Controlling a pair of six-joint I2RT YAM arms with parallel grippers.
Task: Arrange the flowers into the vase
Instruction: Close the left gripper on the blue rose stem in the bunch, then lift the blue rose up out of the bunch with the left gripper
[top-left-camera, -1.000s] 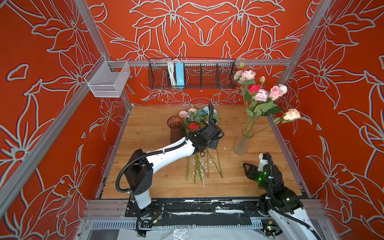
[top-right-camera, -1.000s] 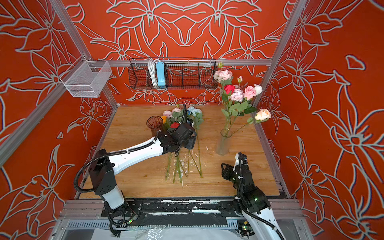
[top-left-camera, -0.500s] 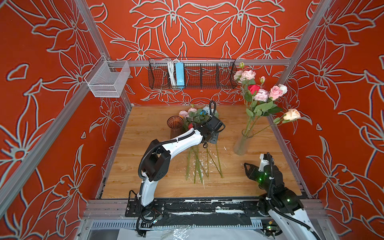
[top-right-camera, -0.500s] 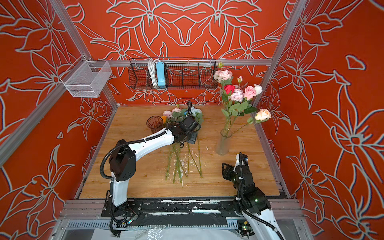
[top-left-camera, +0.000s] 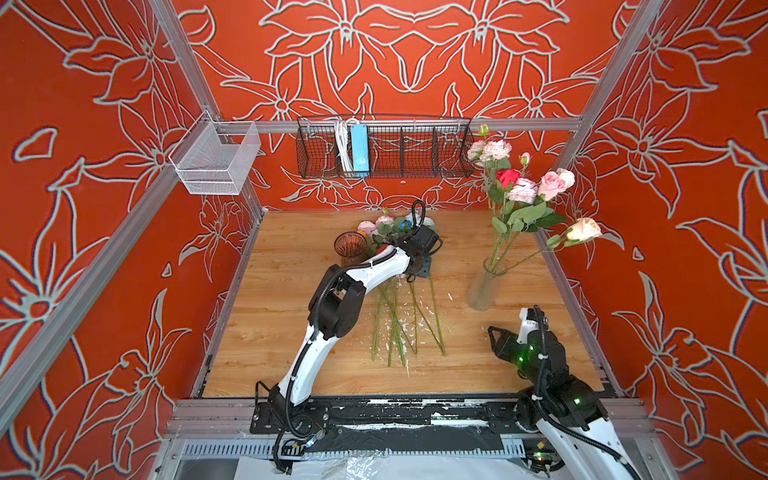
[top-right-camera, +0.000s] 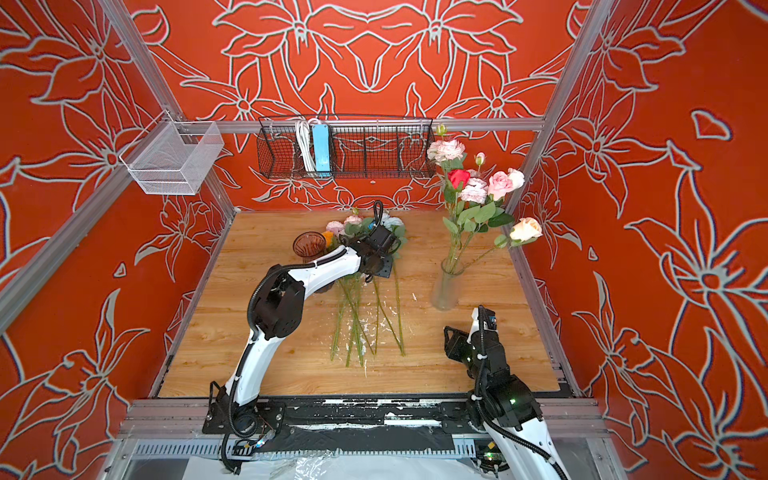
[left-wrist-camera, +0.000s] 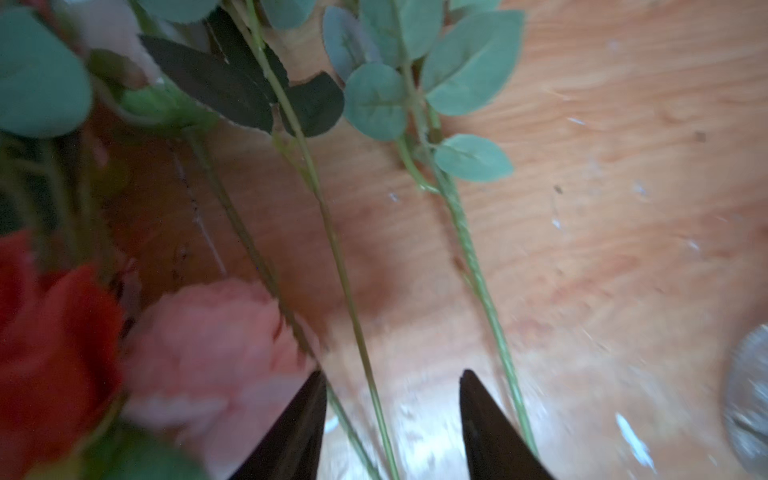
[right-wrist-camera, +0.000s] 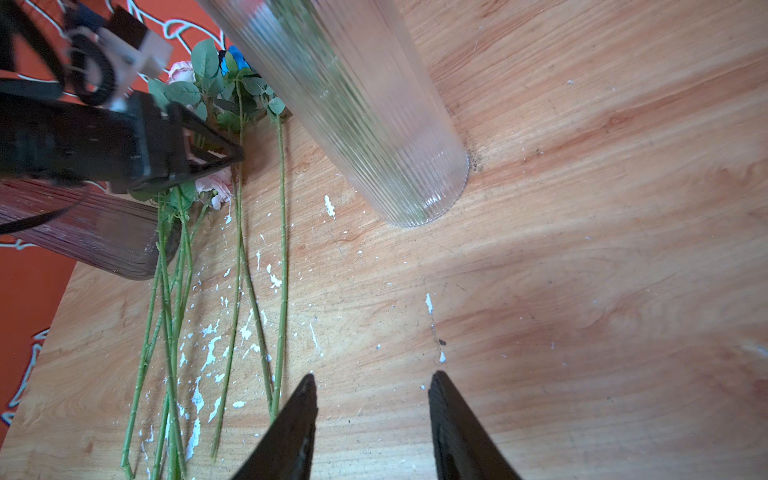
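Wood table (top-left-camera: 291, 324). Clear vase (top-left-camera: 482, 291) stands upright holding several pink, white and red flowers (top-left-camera: 521, 193); loose flowers (top-left-camera: 384, 226) lie flat left of vase. Left gripper (left-wrist-camera: 391, 371) low over those stems, fingers apart, stems running between, unpinched; right gripper (right-wrist-camera: 372, 374) just nearside of vase, fingers apart, empty.

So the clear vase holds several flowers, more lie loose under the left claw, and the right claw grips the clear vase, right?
No. The right claw stands open and empty, apart from the clear vase; the right wrist view shows it. The rest is right.
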